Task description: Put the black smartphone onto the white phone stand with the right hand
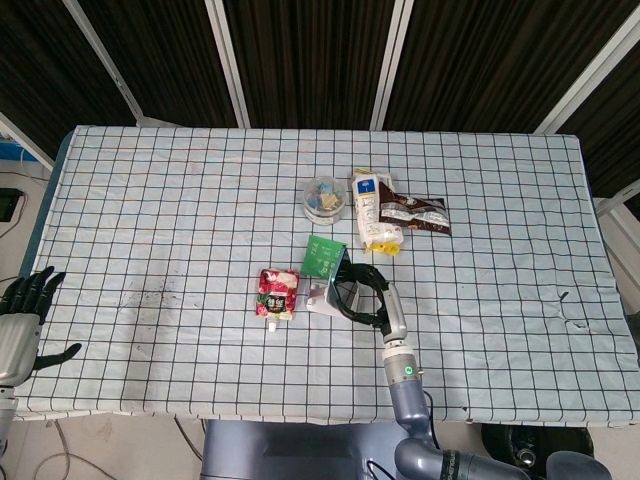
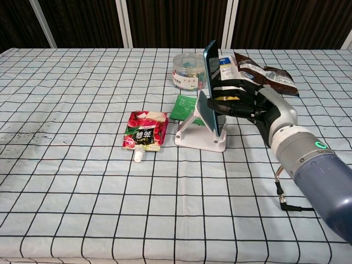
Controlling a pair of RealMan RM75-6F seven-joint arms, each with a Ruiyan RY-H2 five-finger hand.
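The black smartphone (image 2: 211, 82), with a blue edge, stands upright and is held close to the sloped plate of the white phone stand (image 2: 201, 132) near the table's middle. My right hand (image 2: 246, 103) grips the phone from its right side, fingers wrapped across its face. In the head view the phone (image 1: 343, 279) and stand (image 1: 320, 300) are small, with the right hand (image 1: 368, 298) beside them. Whether the phone's lower edge rests in the stand's lip is hidden. My left hand (image 1: 22, 312) hangs off the table's left edge, fingers apart and holding nothing.
A red drink pouch (image 2: 144, 132) lies left of the stand and a green packet (image 2: 183, 107) behind it. Further back are a clear round tub (image 2: 188, 70), a yellow-white packet (image 1: 371, 212) and a brown snack bag (image 2: 264, 70).
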